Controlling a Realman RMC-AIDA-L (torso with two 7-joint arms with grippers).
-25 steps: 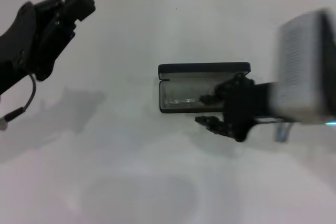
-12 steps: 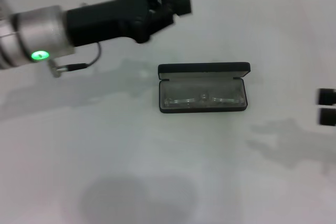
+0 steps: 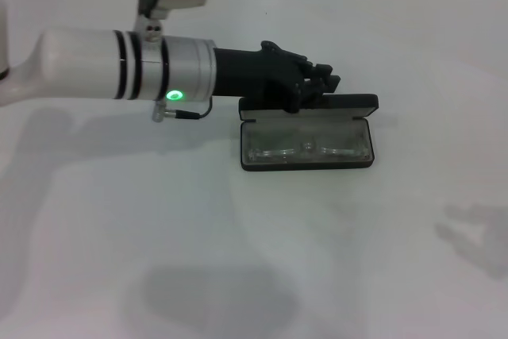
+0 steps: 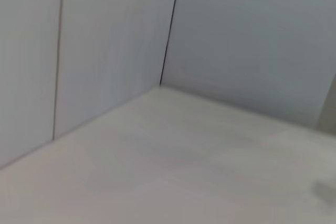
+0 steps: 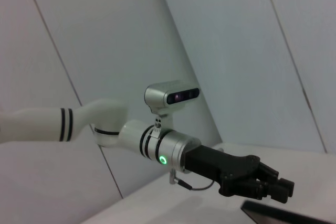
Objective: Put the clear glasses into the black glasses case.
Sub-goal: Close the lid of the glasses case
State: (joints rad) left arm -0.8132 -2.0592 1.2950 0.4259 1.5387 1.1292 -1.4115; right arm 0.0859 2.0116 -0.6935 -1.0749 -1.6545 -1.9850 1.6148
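The white tabletop (image 3: 238,260) carries a matte black rectangular hinged case (image 3: 306,148) at centre, lid raised toward twelve o'clock. The left arm's black gripper (image 3: 321,85) hovers at the lid edge, fingers close together and empty. Inside lie the colourless clear plastic glasses (image 3: 305,148). A hasty push could slam the lid or shove the case. The right gripper is out of view.

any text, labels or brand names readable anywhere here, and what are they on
None can be read.
The black glasses case, open with the clear glasses inside: no lettering can be made out on its lid.
The left end effector, at the lid's edge: no markings, only a green ring light on the wrist.
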